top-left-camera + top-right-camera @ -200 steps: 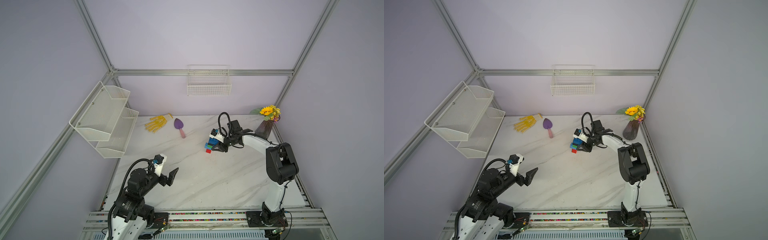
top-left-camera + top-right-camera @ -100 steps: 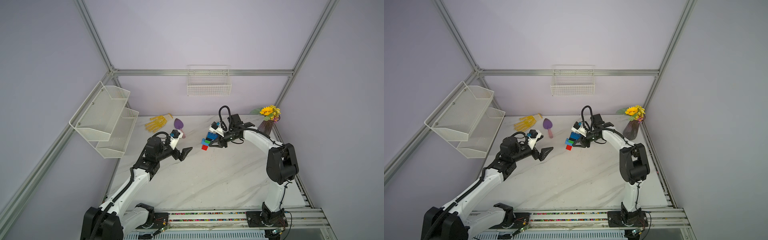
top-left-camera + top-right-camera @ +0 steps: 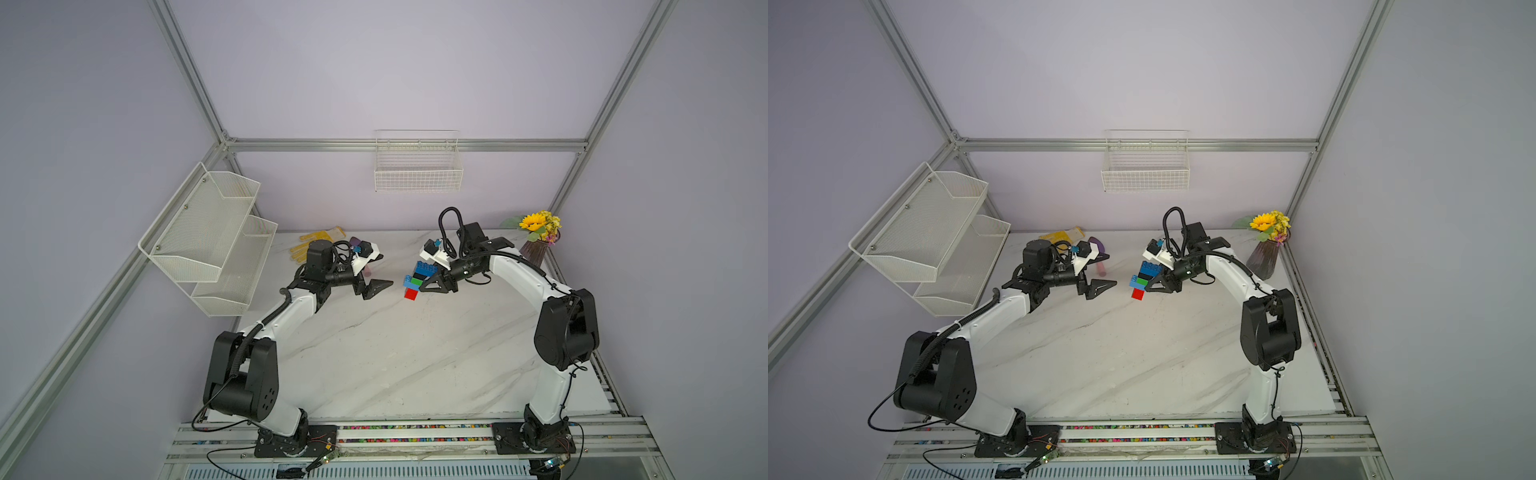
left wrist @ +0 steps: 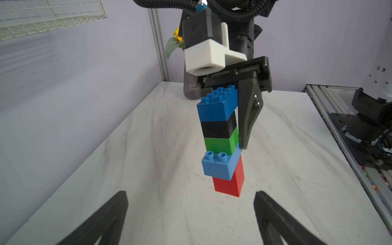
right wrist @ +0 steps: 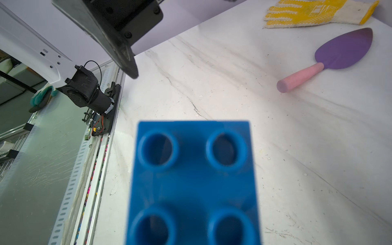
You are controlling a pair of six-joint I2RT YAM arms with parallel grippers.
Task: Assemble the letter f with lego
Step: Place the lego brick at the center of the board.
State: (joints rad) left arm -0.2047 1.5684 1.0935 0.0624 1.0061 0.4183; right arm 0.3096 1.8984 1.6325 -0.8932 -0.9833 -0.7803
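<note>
In both top views the right gripper (image 3: 428, 286) holds the letter f (image 3: 417, 277) tight, over the back of the table (image 3: 415, 353). The f sticks out past its tip, red end lowest. The left gripper (image 3: 376, 287) faces the f from the other side, near it but not touching.

In the left wrist view the left gripper (image 4: 189, 194) is wide open, and the f (image 4: 220, 135) hangs between its two tips but farther off. From the top the bricks go blue, black, green, light blue, red. One finger (image 4: 248, 114) of the right gripper presses on the side of the black and green bricks. The red end does not touch the table.

In the right wrist view a blurry blue brick (image 5: 193, 180) sits very close to the camera. A glove (image 5: 318, 12) and a trowel (image 5: 339, 55) lie on the table behind it.
</note>
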